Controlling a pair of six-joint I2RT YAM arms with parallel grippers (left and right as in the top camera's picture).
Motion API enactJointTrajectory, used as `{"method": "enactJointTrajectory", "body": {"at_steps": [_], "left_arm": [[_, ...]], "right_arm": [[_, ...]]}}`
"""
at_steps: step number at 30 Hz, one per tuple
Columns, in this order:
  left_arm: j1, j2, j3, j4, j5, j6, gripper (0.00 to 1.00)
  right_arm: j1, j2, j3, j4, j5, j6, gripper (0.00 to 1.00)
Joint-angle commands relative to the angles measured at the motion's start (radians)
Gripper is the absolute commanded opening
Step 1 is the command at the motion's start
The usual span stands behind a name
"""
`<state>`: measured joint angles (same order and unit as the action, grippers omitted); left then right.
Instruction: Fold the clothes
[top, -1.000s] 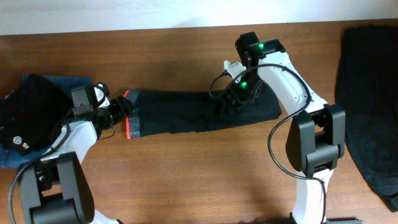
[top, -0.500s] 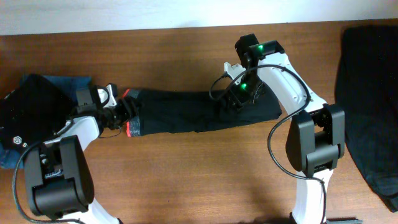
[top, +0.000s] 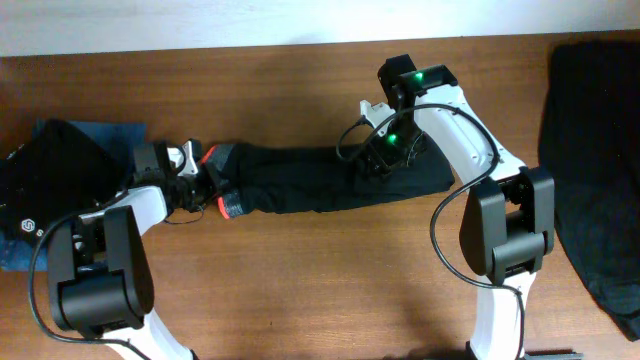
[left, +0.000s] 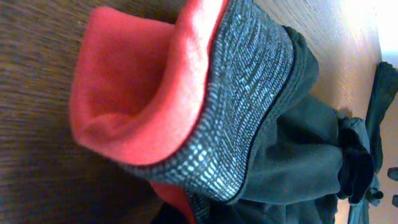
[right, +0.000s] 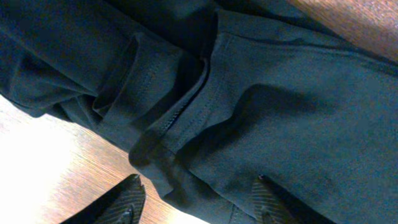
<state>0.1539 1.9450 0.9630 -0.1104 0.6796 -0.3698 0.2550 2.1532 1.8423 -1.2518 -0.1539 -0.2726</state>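
Left claw (top: 208, 188) has just pinched shut on the red-orange and grey waistband (left: 205, 124) of the long black trousers (top: 330, 178); folding can likely start; right claw (right: 196, 200) spread.

Soft, even light falls from above, leaving faint shadows on the worktop (top: 300, 280). Close up, the red waistband (left: 137, 93) blurs, and glare bleaches the wood.

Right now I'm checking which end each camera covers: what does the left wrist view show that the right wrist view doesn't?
Only left wrist: the red-orange and grey waistband, bunched into a fold. Only right wrist: a stitched hem and the right tool, fingertips apart. Both: the black trousers on the wooden table.
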Motion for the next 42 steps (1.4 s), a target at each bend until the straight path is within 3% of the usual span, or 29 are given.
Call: {"method": "enactJointTrajectory", "body": {"at_steps": [1,10,19,24,28,32,35,42], "left_arm": [[0.04,-0.005,-0.008,0.0,0.013,0.001,0.01],[0.146,-0.194,0.0,-0.04,-0.085,0.043,0.01],[0.2,-0.306,0.138,-0.249,-0.27,0.145,0.01],[0.177,-0.306,0.272,-0.382,-0.284,0.167,0.01],[0.11,-0.306,0.332,-0.432,-0.305,0.183,0.01],[-0.017,-0.306,0.35,-0.459,-0.459,0.212,0.01],[-0.143,-0.305,0.35,-0.459,-0.574,0.238,0.01],[-0.336,-0.274,0.35,-0.457,-0.678,0.237,0.01]], "right_arm": [[-0.002,0.0,-0.009,0.002,0.009,-0.006,0.55],[-0.092,-0.006,0.085,-0.016,0.009,0.143,0.54],[-0.246,-0.009,0.126,-0.083,0.009,0.159,0.54],[-0.336,-0.008,0.126,-0.092,0.008,0.183,0.55],[-0.397,-0.008,0.125,-0.1,0.008,0.203,0.61],[-0.441,-0.008,0.125,-0.108,0.008,0.203,0.68],[-0.454,-0.008,0.125,-0.115,0.008,0.203,0.68],[-0.451,-0.008,0.125,-0.134,0.008,0.203,0.68]]}}
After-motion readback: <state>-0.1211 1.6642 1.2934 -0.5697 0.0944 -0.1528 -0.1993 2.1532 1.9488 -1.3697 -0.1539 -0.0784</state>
